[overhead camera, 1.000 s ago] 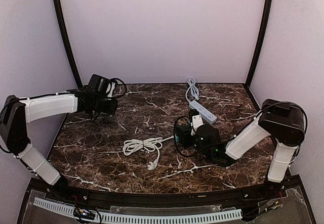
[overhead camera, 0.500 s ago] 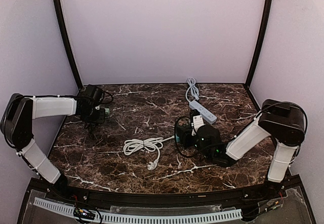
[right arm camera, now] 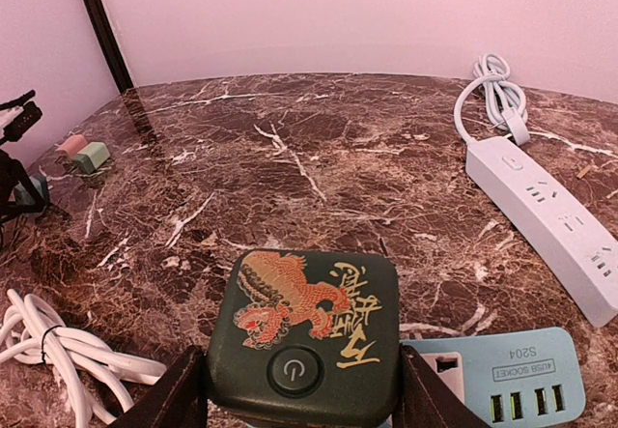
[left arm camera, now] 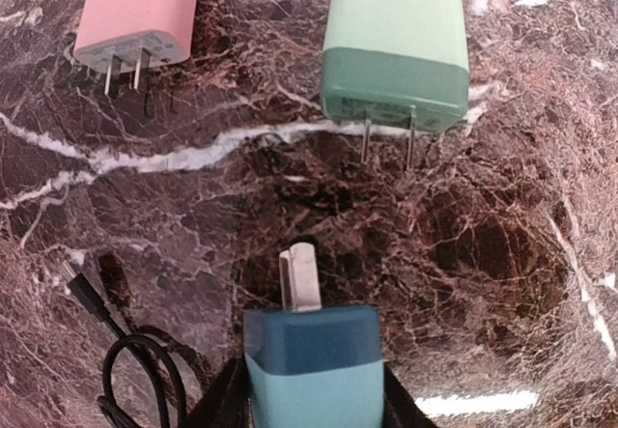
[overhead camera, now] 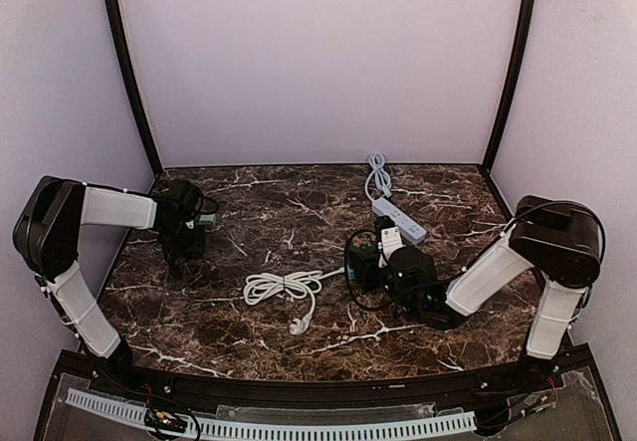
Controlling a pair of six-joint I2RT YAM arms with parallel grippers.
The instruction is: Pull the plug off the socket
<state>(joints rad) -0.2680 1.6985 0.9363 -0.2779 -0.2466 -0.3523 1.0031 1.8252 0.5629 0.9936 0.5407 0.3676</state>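
Dark-green plug [right arm camera: 301, 327] gripped between right jaws, right of tabletop [overhead camera: 249, 339] centre, against blue socket [right arm camera: 502, 375]; seated or free, cannot tell. Left jaws opening around teal charger [left arm camera: 311, 365] near left edge, facing pink charger [left arm camera: 135, 13] and green charger [left arm camera: 396, 46].

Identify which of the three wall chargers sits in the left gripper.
The blue charger, between the left gripper's opening fingers; the pink charger and green charger lie loose on the marble tabletop.

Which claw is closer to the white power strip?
Right. The right claw sits close to the white power strip, on its near side; the left claw is far away, opposite.
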